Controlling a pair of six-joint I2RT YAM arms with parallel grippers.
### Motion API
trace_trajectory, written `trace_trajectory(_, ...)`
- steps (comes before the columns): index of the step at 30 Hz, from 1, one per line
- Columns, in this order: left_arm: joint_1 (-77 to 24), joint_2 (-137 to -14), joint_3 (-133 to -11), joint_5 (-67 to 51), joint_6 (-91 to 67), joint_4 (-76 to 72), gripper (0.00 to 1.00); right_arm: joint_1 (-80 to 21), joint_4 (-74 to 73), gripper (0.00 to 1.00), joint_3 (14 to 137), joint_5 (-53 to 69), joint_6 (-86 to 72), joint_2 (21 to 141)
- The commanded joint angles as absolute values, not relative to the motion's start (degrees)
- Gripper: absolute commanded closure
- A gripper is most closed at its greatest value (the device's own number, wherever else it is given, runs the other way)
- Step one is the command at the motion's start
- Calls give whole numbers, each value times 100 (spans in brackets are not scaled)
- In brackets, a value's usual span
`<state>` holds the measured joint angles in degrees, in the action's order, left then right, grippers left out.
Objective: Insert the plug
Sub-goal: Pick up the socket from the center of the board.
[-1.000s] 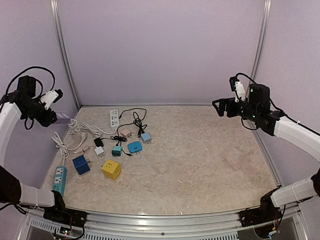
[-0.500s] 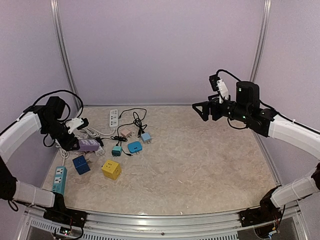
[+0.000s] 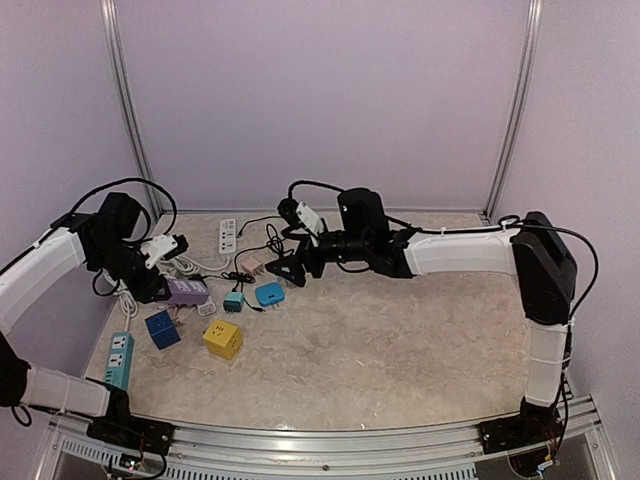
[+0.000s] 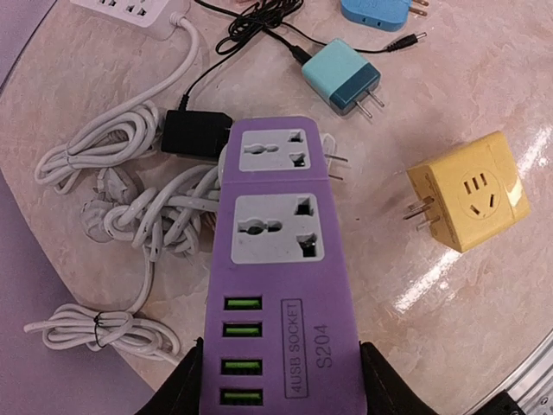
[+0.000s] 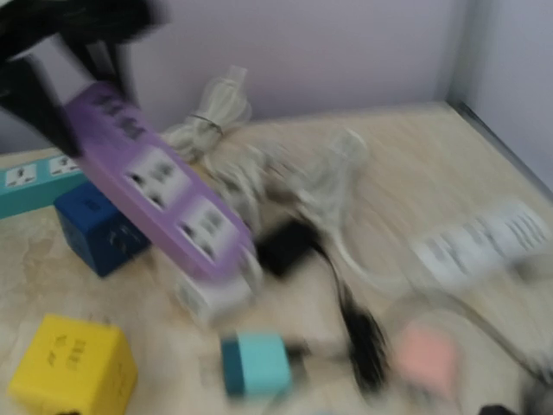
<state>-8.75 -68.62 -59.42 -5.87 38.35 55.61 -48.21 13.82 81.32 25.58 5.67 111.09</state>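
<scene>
Near the bases, the yellow cube adapter point(image 3: 222, 339) sits out of the play. Just beyond it, the left gripper point(image 4: 281, 385) has the purple power strip point(image 4: 275, 259) pinched across its width at the USB end, jaws part-closed on its two sides. The strip's long axis runs straight away from those fingers, sockets facing up. Its free end reaches over the white cable point(image 4: 130, 216) toward the teal plug point(image 4: 341, 73), which lies flat on the table point(image 3: 400, 330) a little past that end, prongs slanting toward the yellow cube. Farther out, the right gripper point(image 3: 285, 270) hangs low over the loose adapters, jaws spread wide, nothing in them, the pink adapter point(image 3: 256, 264) just beside it. Which plug is meant I can't tell. If it's the teal one, it lies leftward and nearer the bases from that open gripper, past the blue adapter point(image 3: 269, 293). The right arm looks the one to fetch it, carrying it leftward to the sockets.
</scene>
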Motion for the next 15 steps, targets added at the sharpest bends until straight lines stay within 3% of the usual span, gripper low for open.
trace_trajectory(1, -1040, -7157, -5905, -1319, 3569, 5480, 100, -5457, 2799, 0, 9079, 2784, 1638, 12353)
trace_trajectory(10, -986, -7769, -6382, -1874, 2937, 5512, 100, -6290, 2443, 0, 11406, 1303, 3614, 14402)
trace_trajectory(15, -872, -7885, -6452, -2112, 2846, 5523, 100, -6416, 2186, 3, 12536, 512, 3856, 15304)
